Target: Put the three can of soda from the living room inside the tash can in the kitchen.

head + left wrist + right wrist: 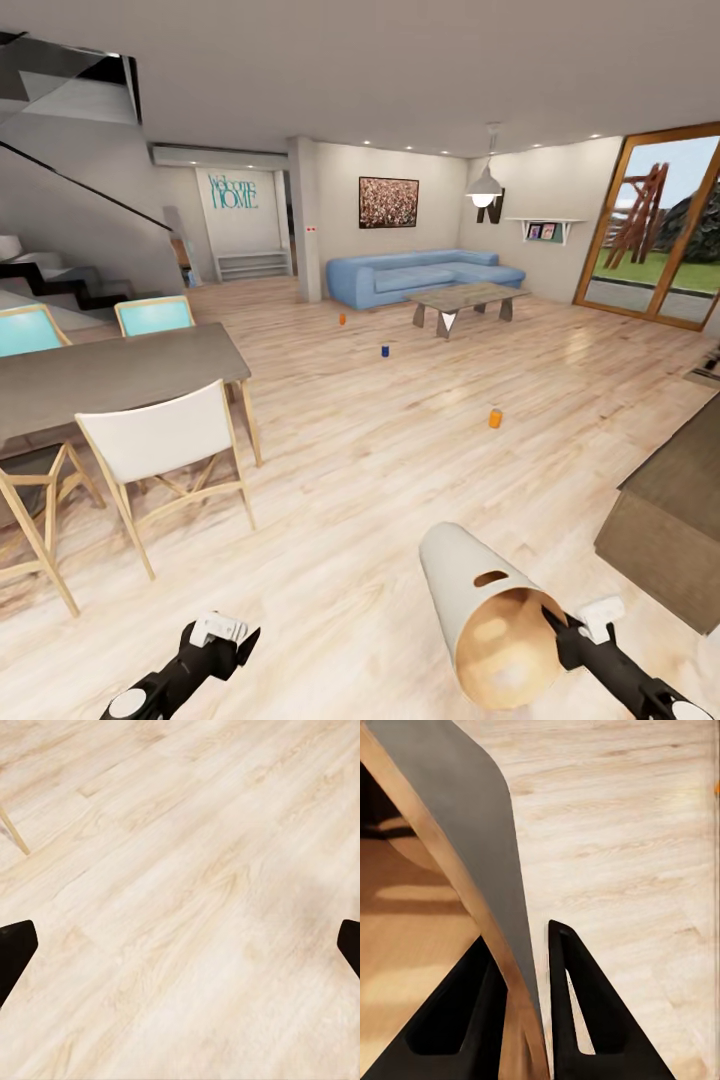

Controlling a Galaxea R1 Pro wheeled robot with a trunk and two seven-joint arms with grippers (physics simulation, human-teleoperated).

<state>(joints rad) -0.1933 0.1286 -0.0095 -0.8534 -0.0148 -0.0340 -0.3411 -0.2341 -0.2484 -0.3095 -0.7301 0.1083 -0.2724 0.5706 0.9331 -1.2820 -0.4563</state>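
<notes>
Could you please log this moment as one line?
right tool: shut on bin rim | left tool: open | cans: on floor

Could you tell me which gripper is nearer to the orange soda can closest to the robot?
Right. The right gripper, holding the bin's rim, sits nearly below that can; the left gripper is farther aside.

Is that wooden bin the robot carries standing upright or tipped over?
Tipped: the tash can hangs sideways from the right gripper, its brown mouth facing the camera.
</notes>
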